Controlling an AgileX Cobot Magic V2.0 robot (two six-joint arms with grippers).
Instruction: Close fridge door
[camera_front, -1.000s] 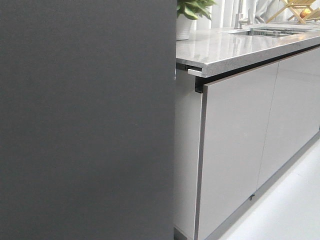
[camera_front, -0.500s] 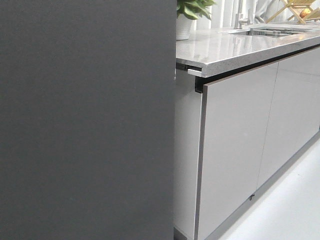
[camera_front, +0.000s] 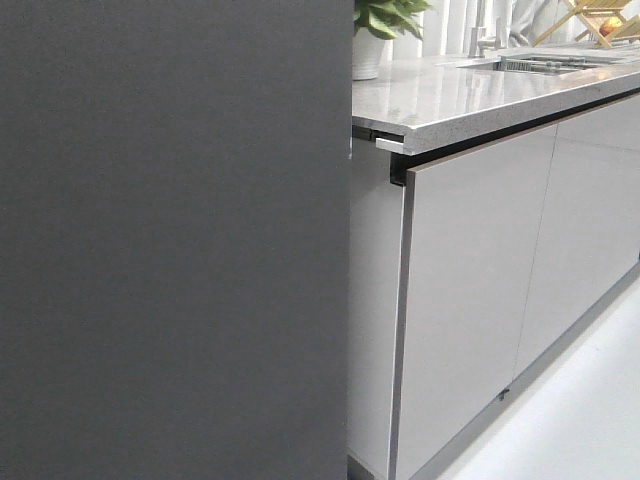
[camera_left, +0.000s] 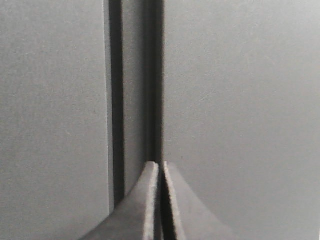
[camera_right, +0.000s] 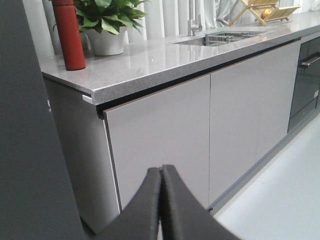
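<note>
The fridge door (camera_front: 170, 240) fills the left half of the front view as a tall matte dark grey panel; only its outer face shows, its right edge next to the cabinets. In the left wrist view my left gripper (camera_left: 160, 165) is shut and empty, its tips close against the dark grey door face (camera_left: 240, 100) at a narrow vertical seam (camera_left: 152, 75) between panels. In the right wrist view my right gripper (camera_right: 161, 169) is shut and empty, held in the air in front of the cabinets, with the door's dark edge (camera_right: 25, 150) to one side. Neither gripper shows in the front view.
Glossy light grey cabinet fronts (camera_front: 470, 300) run under a speckled grey countertop (camera_front: 470, 95). On the countertop stand a potted plant (camera_right: 107, 25) and a red bottle (camera_right: 69, 32); a sink (camera_right: 225, 37) and wooden rack (camera_right: 262, 10) lie farther along. White floor (camera_front: 570, 420) lies at lower right.
</note>
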